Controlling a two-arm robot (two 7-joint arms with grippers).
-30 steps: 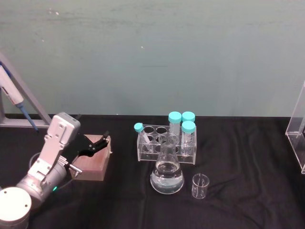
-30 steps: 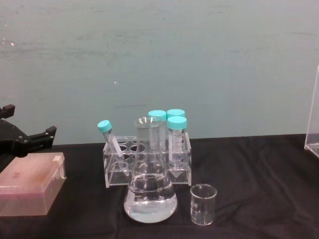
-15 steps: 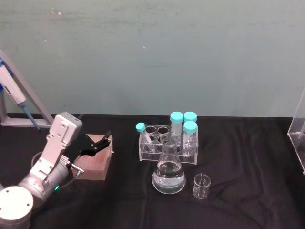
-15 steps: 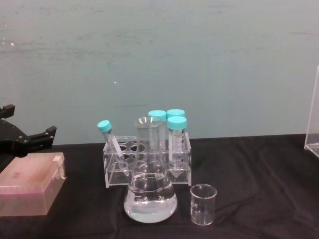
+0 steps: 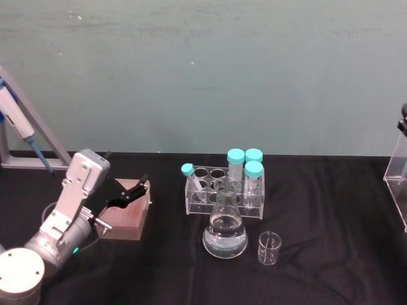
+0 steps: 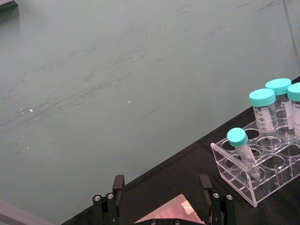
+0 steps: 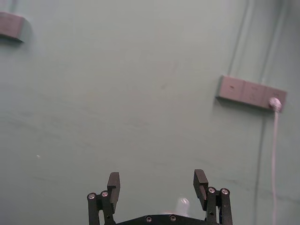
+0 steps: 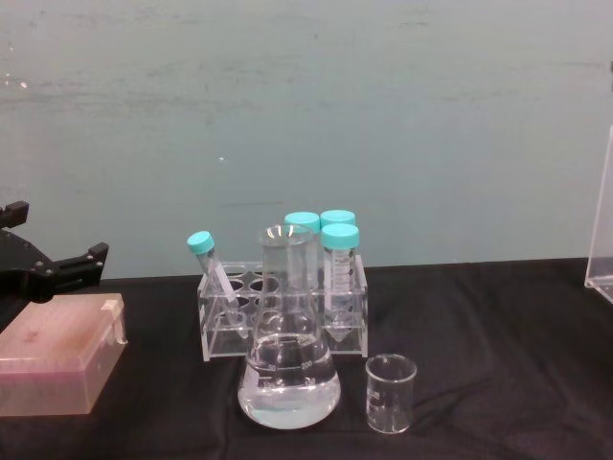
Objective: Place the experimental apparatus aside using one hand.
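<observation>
Flask (image 8: 287, 374) and beaker (image 8: 391, 393) stand free; left claw (image 5: 140, 186) gapes empty above pink box (image 8: 57, 350), right claw (image 7: 157, 178) empty and open facing the wall.

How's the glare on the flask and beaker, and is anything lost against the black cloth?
Chest view: small highlights on the flask and beaker, both outlines readable, liquid line plain. Head view: beaker a thin pale outline on the cloth; the left claw, open, is partly lost against it. Right wrist view: right claw open against the evenly lit wall.
</observation>
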